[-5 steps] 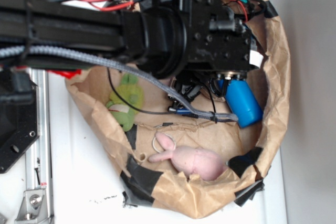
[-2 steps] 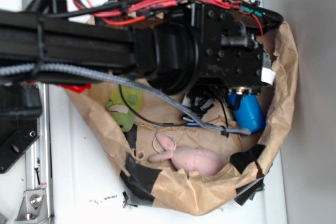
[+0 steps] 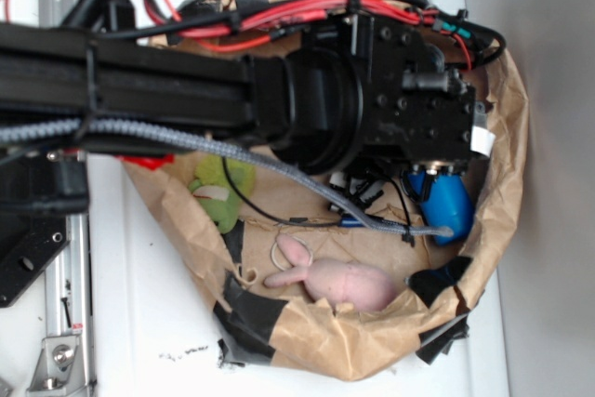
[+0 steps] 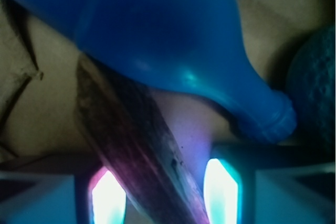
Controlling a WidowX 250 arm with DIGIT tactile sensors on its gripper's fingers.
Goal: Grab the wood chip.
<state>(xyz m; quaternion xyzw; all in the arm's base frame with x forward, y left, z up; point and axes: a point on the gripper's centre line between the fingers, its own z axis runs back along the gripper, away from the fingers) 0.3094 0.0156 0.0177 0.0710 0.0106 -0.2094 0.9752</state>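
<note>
White bench carries a crumpled brown-paper nest patched with black tape, and the robot's black arm reaches across it with the hand lowered into the far right of the hollow. In the wrist view the two fingers glow at the bottom edge and stand apart, with the wood chip running diagonally up and to the left from between them; whether either pad already touches the chip cannot be told, since the lower end of the chip is cut off by the frame. The chip is a dark, grained sliver lying on the paper, and its upper end sits tucked under or against the body of the blue bottle, which fills the top of that view with its neck pointing right. A dark rounded textured object sits at the right edge, near the bottle's neck. From the exterior view the hand itself is hidden beneath the wrist housing; only the bottle shows just below it, with a pink plush rabbit and a green soft toy well apart to the left. The step in hand appears to be settling over the chip before closing. To do it well, the hand would likely need to sit low enough that the pads meet the chip's thin edges rather than slide over its flat face, and to close across the narrow width, keeping clear of the bottle so that it is not pinched or nudged. Lifting straight up should draw the chip free of the bottle.
</note>
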